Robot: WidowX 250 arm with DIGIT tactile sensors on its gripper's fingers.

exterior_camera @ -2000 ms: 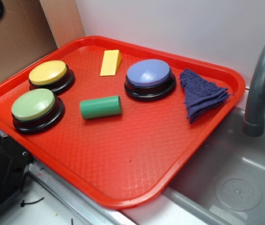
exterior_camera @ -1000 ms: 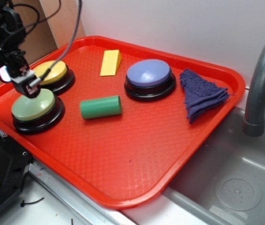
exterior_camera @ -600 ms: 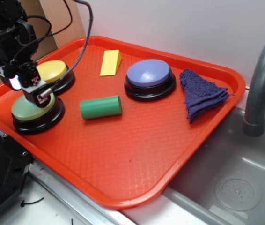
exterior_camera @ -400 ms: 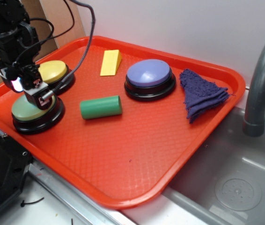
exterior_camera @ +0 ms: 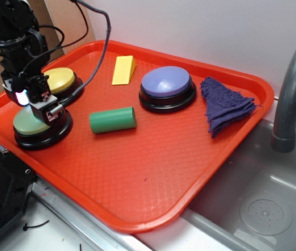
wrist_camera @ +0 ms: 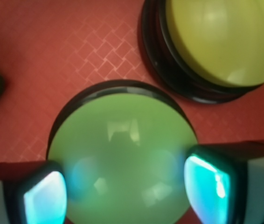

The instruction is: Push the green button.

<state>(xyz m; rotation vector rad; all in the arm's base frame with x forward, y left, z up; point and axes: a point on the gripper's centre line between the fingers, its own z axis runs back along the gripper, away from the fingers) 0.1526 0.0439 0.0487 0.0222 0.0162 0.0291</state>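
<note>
The green button (exterior_camera: 24, 125), pale olive dome on a black base, sits at the front left of the red tray (exterior_camera: 137, 172). My gripper (exterior_camera: 39, 108) is right down on its top, with the arm rising above it. In the wrist view the dome (wrist_camera: 122, 149) fills the middle. My gripper (wrist_camera: 127, 191) is open, with one cyan-lit finger (wrist_camera: 43, 198) at the dome's left edge and the other (wrist_camera: 209, 184) at its right. I cannot tell whether the dome is pressed in.
A yellow button (exterior_camera: 59, 79) stands just behind the green one and shows in the wrist view (wrist_camera: 220, 39). A green cylinder (exterior_camera: 112, 119), yellow wedge (exterior_camera: 123, 69), blue button (exterior_camera: 166, 82) and purple cloth (exterior_camera: 225, 104) lie on the tray. A sink (exterior_camera: 263, 204) and faucet (exterior_camera: 294, 89) are at the right.
The arm came in from the upper left and lowered onto the green button. Over the last half second it shifted slightly right and stayed on the dome.
</note>
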